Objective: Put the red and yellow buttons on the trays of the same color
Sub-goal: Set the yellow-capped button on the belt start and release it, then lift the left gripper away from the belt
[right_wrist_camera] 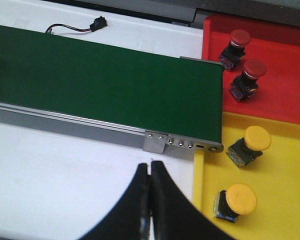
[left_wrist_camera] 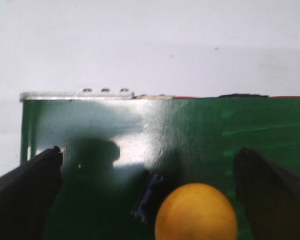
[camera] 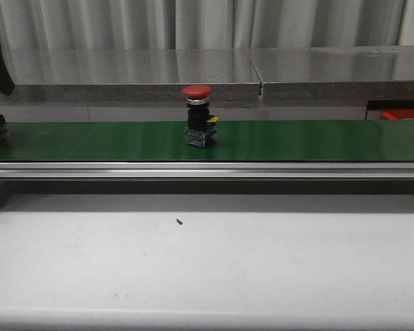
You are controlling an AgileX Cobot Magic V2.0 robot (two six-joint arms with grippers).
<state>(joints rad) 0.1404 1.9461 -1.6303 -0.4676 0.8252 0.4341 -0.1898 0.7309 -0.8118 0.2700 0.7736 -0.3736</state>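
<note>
At the far left end of the green conveyor belt (camera: 276, 140), the left tool (left_wrist_camera: 145, 200) hangs with its fingers spread wide apart around a yellow button (left_wrist_camera: 196, 212), one finger on each side and neither touching it; in the front view only part of the button's cap and body shows at the belt's left edge. That button looks like a stiff, light plastic part with a smooth domed cap likely to slip, so the squarer body under the cap seems the safer place to close on. The belt's end lies just beyond it, so little room remains on that side. Mid-belt a red button (camera: 199, 116) stands upright and untouched, with open belt on both sides and a bare white surface (camera: 207, 269) in front. At the right, the right tool (right_wrist_camera: 150, 200) has its fingers pressed together, holding nothing, hovering over the surface near the belt's right end. Beside that end lie the red tray (right_wrist_camera: 285, 90) with two red buttons and the yellow tray (right_wrist_camera: 285, 200) with two yellow ones, both with free floor left.
</note>
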